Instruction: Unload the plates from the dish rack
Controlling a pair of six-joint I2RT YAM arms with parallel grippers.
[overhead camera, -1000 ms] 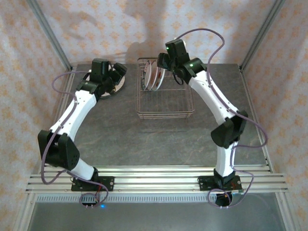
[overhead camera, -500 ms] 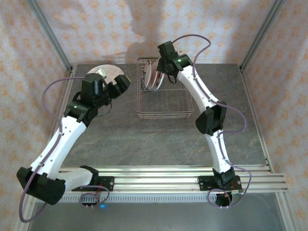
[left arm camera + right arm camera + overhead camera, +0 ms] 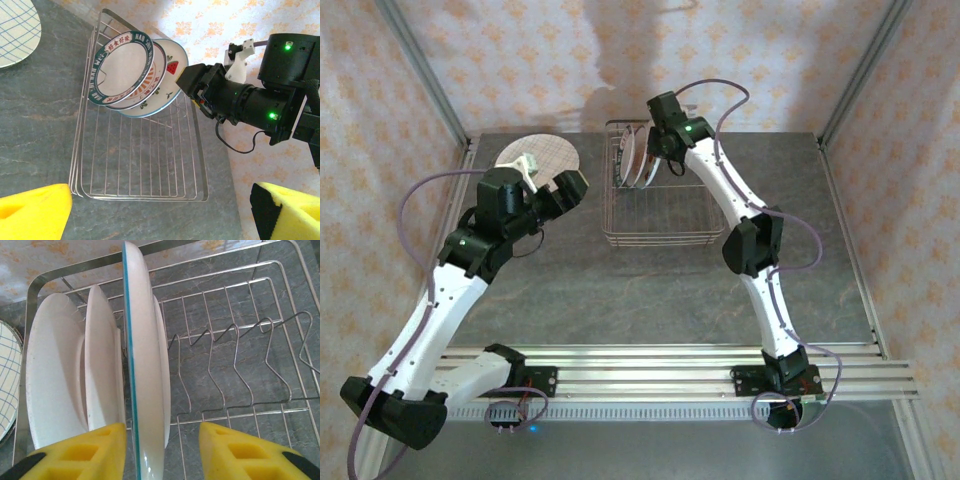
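Note:
The wire dish rack (image 3: 665, 215) stands at the back middle of the table, with three plates (image 3: 638, 157) upright at its far end. The left wrist view shows a dark-rimmed plate (image 3: 120, 67) in front, a red-rimmed one behind it, and a blue-rimmed fruit-print plate (image 3: 172, 70) last. My right gripper (image 3: 652, 150) is over them. Its yellow pads (image 3: 75, 455) straddle the teal-edged plate (image 3: 145, 390), the right pad still apart from it. My left gripper (image 3: 552, 172) hangs open, nothing between its pads (image 3: 32, 212). A plaid plate (image 3: 535, 155) lies flat at the back left.
The rack's near part (image 3: 140, 165) holds bare tines (image 3: 240, 365). The plaid plate's rim (image 3: 6, 375) lies just left of the rack. Patterned walls and metal posts close in the back and sides of the table.
My left arm has drawn back toward me off the plaid plate, which now lies mostly uncovered. My right gripper has come down over the rack's plates and its jaws have narrowed.

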